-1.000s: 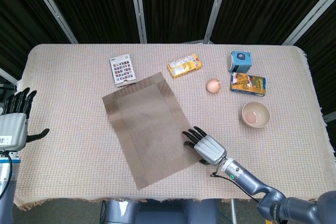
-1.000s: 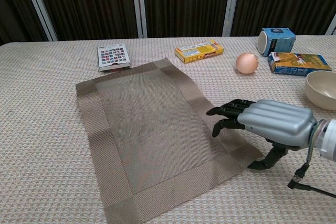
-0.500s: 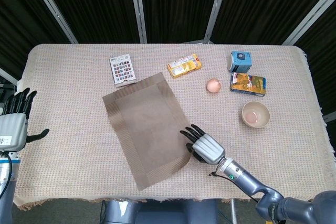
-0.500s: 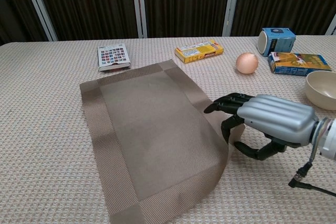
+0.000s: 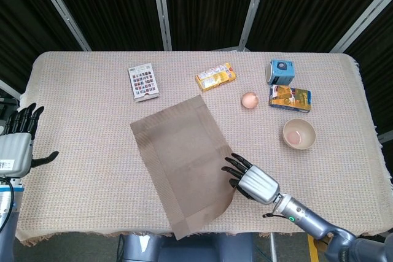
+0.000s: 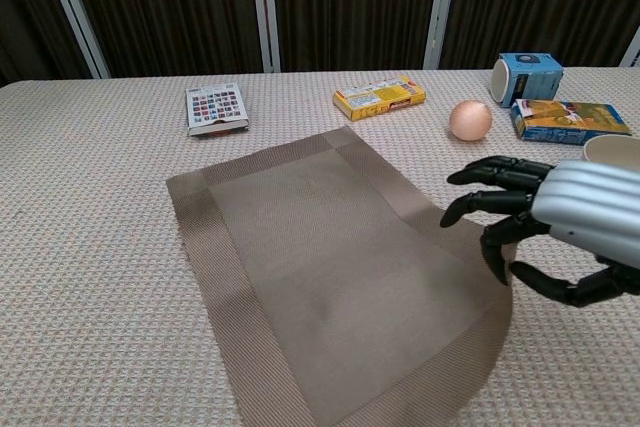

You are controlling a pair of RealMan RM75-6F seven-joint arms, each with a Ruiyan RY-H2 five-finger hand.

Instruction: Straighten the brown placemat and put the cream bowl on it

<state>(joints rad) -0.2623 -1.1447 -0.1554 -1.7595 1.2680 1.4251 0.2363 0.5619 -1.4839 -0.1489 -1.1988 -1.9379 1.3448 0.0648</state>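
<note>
The brown placemat (image 5: 184,157) (image 6: 330,267) lies askew on the table, its long side running diagonally and its near end reaching the front edge. My right hand (image 5: 255,182) (image 6: 560,222) grips its near right edge between fingers and thumb, and the mat curls up there. The cream bowl (image 5: 299,134) (image 6: 612,150) stands upright on the cloth to the right of the mat, apart from it; in the chest view the hand hides most of it. My left hand (image 5: 18,142) hangs off the table's left edge, fingers apart, holding nothing.
Along the far side sit a patterned card box (image 5: 142,81), a yellow box (image 5: 215,77), an egg (image 5: 249,99), a blue tin on its side (image 5: 281,72) and an orange box (image 5: 290,98). The table's front edge is close below the mat.
My right hand closed on the mat's right edge and pulled it right and toward me. The mat slid with it, hardly turning. The left hand stayed still.
</note>
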